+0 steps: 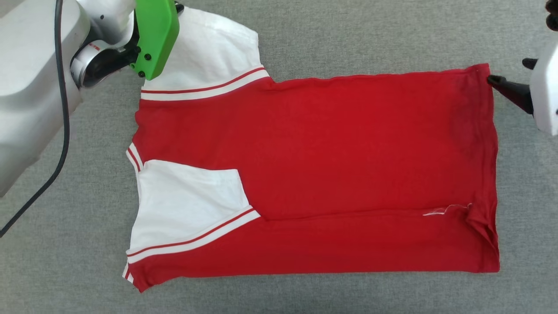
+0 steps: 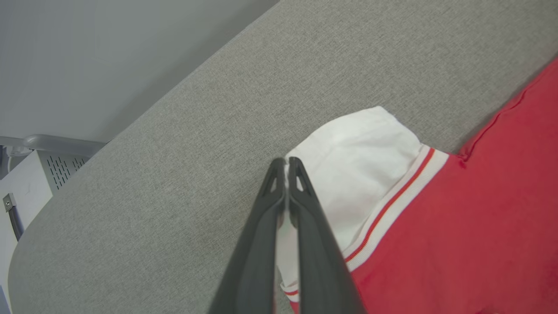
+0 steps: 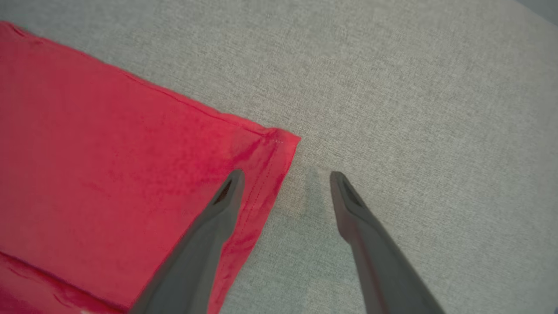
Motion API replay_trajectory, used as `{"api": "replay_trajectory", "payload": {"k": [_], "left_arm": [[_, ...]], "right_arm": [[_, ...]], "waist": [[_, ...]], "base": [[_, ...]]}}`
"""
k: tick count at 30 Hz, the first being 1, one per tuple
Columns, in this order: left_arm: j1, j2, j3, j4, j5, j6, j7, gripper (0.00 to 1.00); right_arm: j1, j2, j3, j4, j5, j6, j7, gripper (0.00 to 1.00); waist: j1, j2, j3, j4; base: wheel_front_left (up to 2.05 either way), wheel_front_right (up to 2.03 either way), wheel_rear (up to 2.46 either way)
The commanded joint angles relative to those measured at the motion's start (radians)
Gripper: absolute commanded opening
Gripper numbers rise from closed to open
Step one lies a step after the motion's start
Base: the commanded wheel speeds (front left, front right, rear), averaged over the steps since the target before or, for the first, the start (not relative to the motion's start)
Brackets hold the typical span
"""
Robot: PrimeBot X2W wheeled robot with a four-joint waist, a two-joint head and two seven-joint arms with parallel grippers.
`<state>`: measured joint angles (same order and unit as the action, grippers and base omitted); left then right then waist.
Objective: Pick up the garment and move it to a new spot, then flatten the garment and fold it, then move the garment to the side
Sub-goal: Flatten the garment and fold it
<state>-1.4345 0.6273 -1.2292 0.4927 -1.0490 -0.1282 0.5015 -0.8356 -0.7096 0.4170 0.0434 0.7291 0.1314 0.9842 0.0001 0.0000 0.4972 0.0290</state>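
Note:
The garment (image 1: 348,152), a red T-shirt with white sleeves, lies flat on the grey table (image 1: 348,35), collar to the left and hem to the right. Its near side is folded over the body, so the near sleeve (image 1: 187,205) rests on the red cloth. The far sleeve (image 2: 357,165) lies spread out. My left gripper (image 2: 285,162) is shut, its tips pinched on that sleeve's outer edge; in the head view a green wrist cover (image 1: 154,35) hides it. My right gripper (image 3: 285,174) is open astride the far hem corner (image 3: 279,139), one finger over red cloth, the other over the table.
The table's far edge (image 2: 174,87) runs diagonally in the left wrist view, with a white vented cabinet (image 2: 26,183) beyond its rounded corner. A black cable (image 1: 61,109) hangs along my left arm. Bare grey cloth surrounds the shirt on all sides.

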Motion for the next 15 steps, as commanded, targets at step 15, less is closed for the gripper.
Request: {"api": "replay_trajectory", "payload": {"k": [15], "left_arm": [[-0.049, -0.019, -0.033, -0.036, -0.006, -0.002, -0.065, 0.0]], "right_arm": [[-0.07, 0.052, 0.237, 0.271, -0.031, -0.001, -0.043, 1.0]], "waist": [[-0.0001, 0.0, 0.068, 0.056]], "base": [[0.0, 0.0, 0.0]]}}
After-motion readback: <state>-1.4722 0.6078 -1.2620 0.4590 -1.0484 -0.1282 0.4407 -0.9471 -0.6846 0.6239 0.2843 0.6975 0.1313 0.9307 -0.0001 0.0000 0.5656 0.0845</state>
